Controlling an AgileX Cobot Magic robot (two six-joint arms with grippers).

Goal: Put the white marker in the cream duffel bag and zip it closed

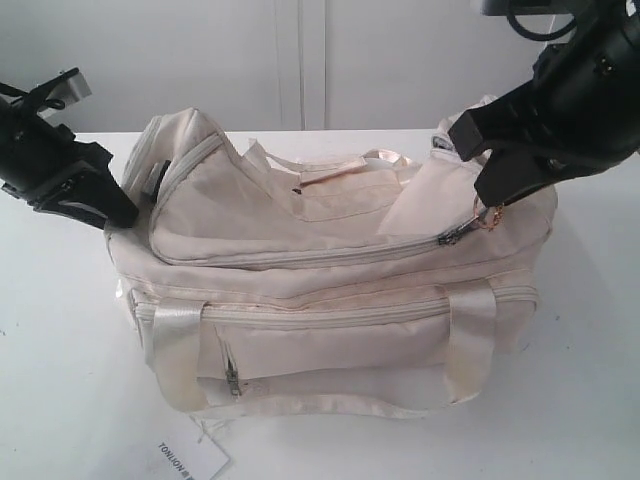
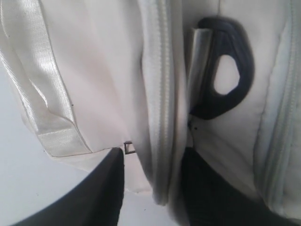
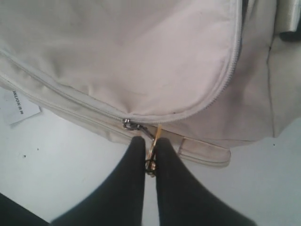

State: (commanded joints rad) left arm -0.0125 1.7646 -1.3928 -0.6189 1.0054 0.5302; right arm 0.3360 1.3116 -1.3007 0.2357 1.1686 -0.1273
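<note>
Right gripper (image 3: 150, 141) pinched tight on gold round pull (image 3: 156, 134), curved top zipper closed along the front up to the slider. Left gripper (image 2: 153, 155) clamped around a fold of cream duffel bag (image 1: 300, 290) at its opposite end, bag upright on white table (image 1: 60, 400).

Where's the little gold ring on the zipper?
The gold ring hangs at the right end of the bag in the exterior view, pinched in the right tool.
</note>
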